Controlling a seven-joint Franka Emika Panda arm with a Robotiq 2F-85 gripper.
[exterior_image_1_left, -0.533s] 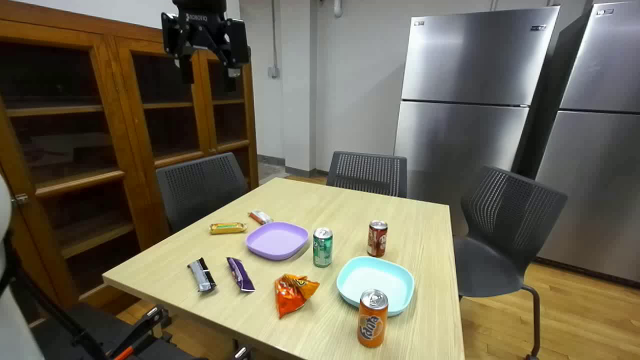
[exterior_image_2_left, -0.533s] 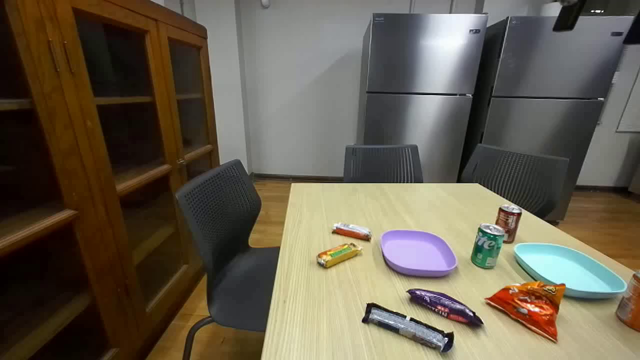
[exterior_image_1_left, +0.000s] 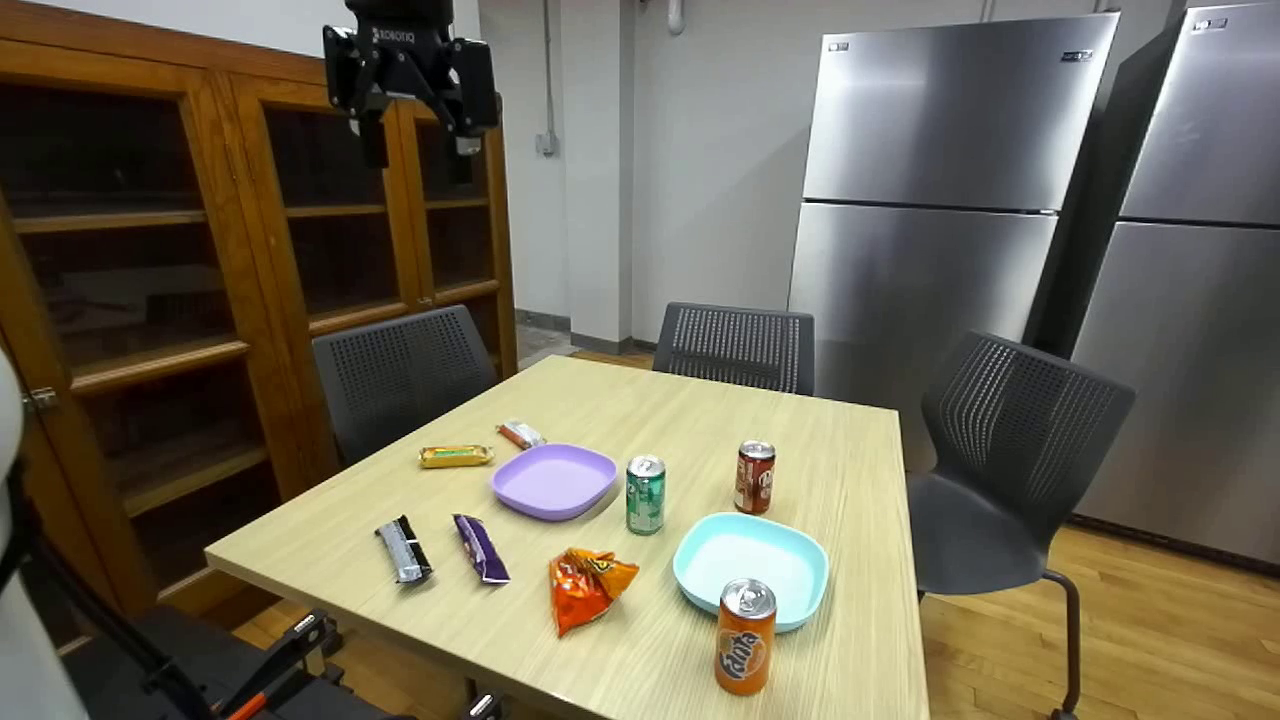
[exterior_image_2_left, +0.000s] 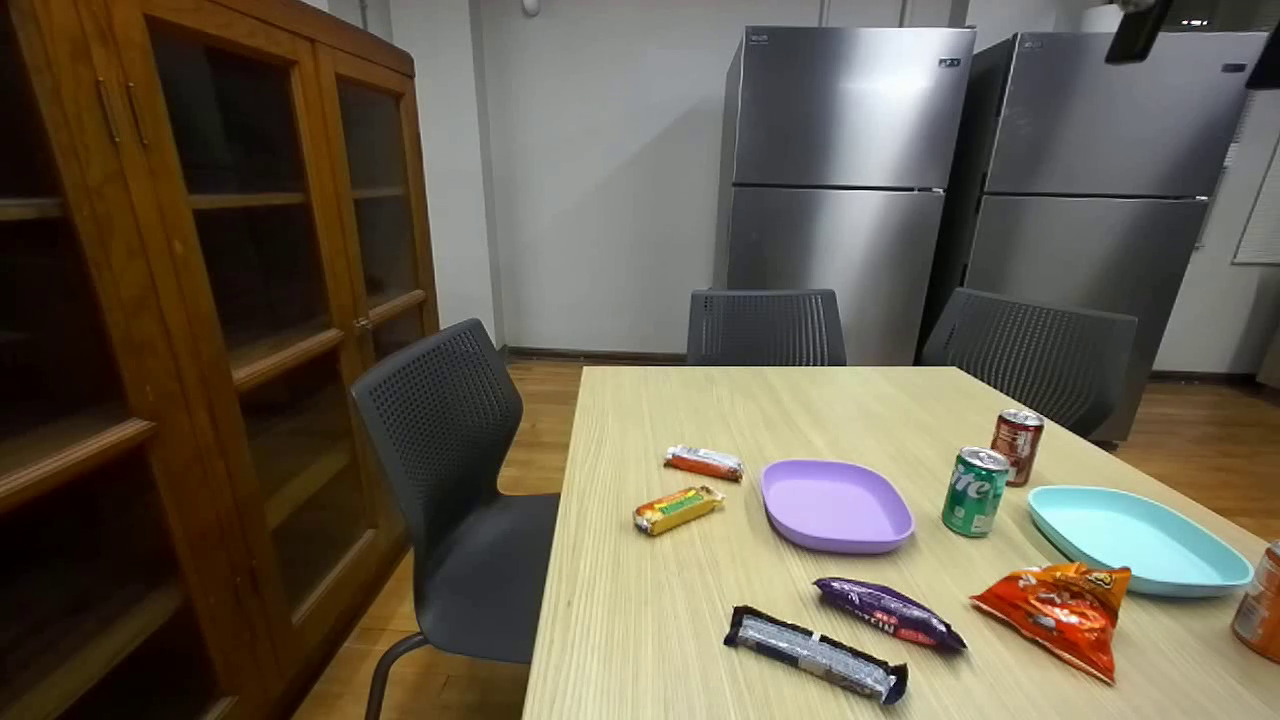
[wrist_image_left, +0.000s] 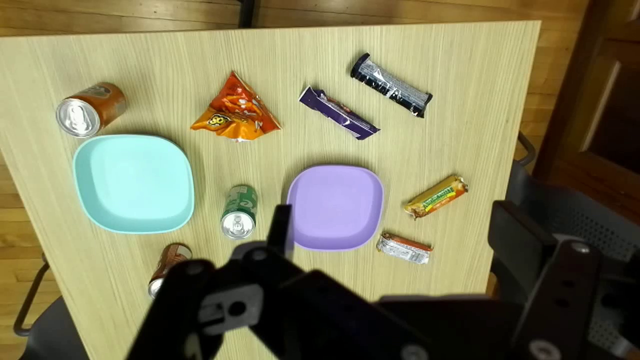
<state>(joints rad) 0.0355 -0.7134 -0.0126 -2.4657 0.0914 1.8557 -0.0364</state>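
Pale wood-grain tabletop (exterior_image_1_left: 620, 410), hand (exterior_image_1_left: 418, 158) high above it, spread wide apart, purple plate (exterior_image_1_left: 555, 482) well below the hand

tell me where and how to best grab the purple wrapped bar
I'd pinch it across its middle, coming straight down: the purple wrapped bar lies on the table, long and narrow, so the open end effector, turned to suit its slant, could likely close on the two long sides. A gap shows between it and the silver-and-black bar.

Likely break room: two refrigerators (exterior_image_2_left: 845, 120)
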